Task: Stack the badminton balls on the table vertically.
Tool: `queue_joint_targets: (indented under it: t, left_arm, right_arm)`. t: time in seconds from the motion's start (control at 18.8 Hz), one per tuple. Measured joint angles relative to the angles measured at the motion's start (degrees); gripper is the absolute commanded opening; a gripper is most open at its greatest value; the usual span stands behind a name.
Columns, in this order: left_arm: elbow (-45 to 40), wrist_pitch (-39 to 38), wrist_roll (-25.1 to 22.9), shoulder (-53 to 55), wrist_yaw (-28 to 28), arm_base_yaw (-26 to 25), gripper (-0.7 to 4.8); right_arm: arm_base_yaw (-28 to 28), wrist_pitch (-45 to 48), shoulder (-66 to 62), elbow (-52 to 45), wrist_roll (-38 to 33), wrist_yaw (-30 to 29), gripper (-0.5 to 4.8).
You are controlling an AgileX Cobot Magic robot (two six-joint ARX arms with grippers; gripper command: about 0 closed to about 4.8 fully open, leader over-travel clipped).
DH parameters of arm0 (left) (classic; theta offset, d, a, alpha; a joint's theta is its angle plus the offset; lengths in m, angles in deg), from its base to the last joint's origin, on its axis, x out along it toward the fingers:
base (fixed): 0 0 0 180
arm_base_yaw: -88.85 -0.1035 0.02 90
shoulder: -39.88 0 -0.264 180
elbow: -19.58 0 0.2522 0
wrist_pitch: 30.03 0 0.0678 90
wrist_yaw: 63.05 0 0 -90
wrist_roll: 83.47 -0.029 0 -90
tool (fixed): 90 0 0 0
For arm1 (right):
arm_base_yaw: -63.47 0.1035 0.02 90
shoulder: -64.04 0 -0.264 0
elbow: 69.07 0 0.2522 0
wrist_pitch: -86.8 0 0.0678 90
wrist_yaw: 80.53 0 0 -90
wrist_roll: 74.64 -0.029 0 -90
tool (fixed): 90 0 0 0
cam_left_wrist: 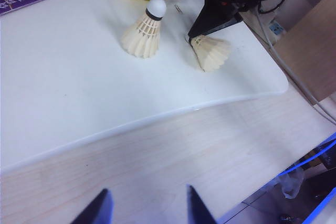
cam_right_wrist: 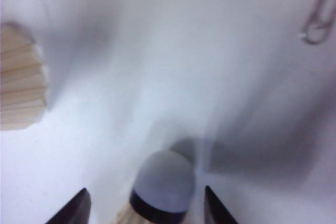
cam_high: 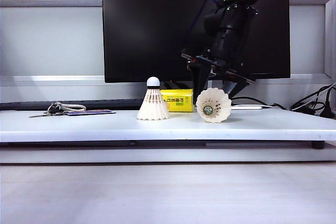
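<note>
Nearest the exterior camera, the table [cam_high: 79, 124] carries two badminton balls: one upright [cam_high: 153, 100], one tipped on its side [cam_high: 213, 105]. Behind the tipped one the right gripper [cam_right_wrist: 142, 205] angles down, jaws partly open, straddling its cork tip. Off the table's edge, the left gripper [cam_left_wrist: 144, 208] hovers, jaws partly open and empty.

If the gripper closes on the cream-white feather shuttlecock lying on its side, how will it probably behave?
The lying cream-white feather shuttlecock probably weighs very little, being mostly thin feathers. Its round skirt rests on the white table, so a nudge may roll it in a curve. The open right gripper straddles its cork tip, likely the stiffest part; the feathers might bend or crack if squeezed.
</note>
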Motion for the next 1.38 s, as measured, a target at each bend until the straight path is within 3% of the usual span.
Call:
queue_joint_targets:
  t: [0.48, 0.58, 0.64, 1.38]
  left_arm:
    - [0.0, 0.0, 0.0, 0.0, 0.0, 0.0, 1.93]
    - [0.0, 0.0, 0.0, 0.0, 0.0, 0.0, 1.92]
    - [0.0, 0.0, 0.0, 0.0, 0.0, 0.0, 1.93]
    - [0.0, 0.0, 0.0, 0.0, 0.0, 0.0, 1.92]
  right_arm:
    - [0.6, -1.0, 0.0, 0.0, -0.4, 4.5, 2.68]
    - [0.6, -1.0, 0.0, 0.0, -0.4, 4.5, 2.03]
    - [0.7, -1.0, 0.0, 0.0, -0.5, 4.5, 1.96]
    - [1.0, -2.0, -0.8, 0.1, -1.1, 5.0, 1.89]
